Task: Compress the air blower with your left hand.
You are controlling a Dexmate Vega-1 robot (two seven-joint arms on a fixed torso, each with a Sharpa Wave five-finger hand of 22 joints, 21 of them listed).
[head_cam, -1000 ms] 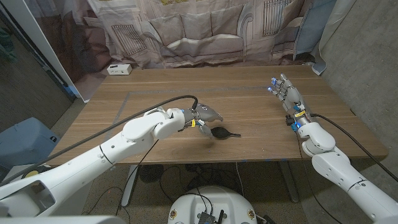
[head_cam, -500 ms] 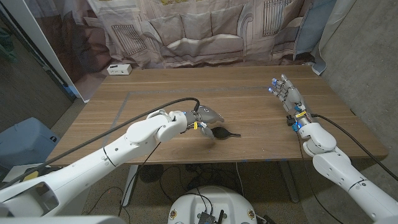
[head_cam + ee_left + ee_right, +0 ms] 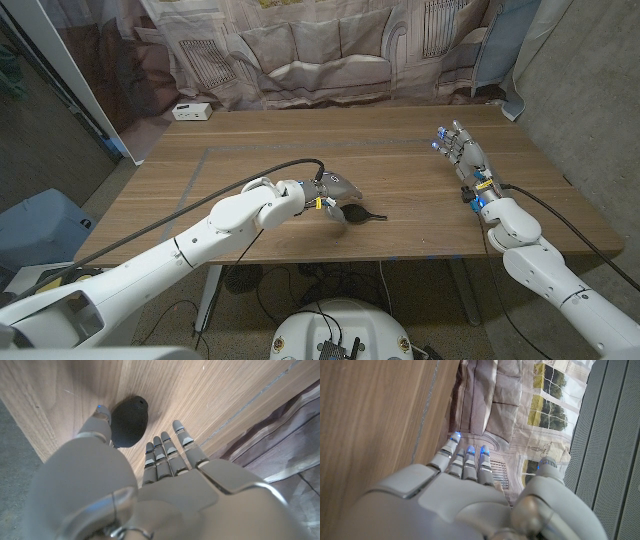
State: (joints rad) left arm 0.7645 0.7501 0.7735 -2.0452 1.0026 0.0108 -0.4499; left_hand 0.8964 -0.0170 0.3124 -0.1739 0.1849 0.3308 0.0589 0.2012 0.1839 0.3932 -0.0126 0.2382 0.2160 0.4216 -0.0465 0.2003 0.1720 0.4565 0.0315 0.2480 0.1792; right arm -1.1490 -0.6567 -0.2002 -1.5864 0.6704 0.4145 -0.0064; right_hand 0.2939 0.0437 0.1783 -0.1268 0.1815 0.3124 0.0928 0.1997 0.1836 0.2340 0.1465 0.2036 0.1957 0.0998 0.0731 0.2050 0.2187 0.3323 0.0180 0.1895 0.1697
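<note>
Above air blower, left hand spread.

Soft, even light falls on the brown wooden table, with no hard glare and only faint shadows. The head view is sharp, its edges slightly bowed. In the left wrist view the grey robot left hand is softly blurred up close, while the table's grain beyond it stays crisp.

I am counting one black air blower lying at the lower middle of the head view, one white box sitting at the upper left, and my two hands: left hand, right hand.
</note>
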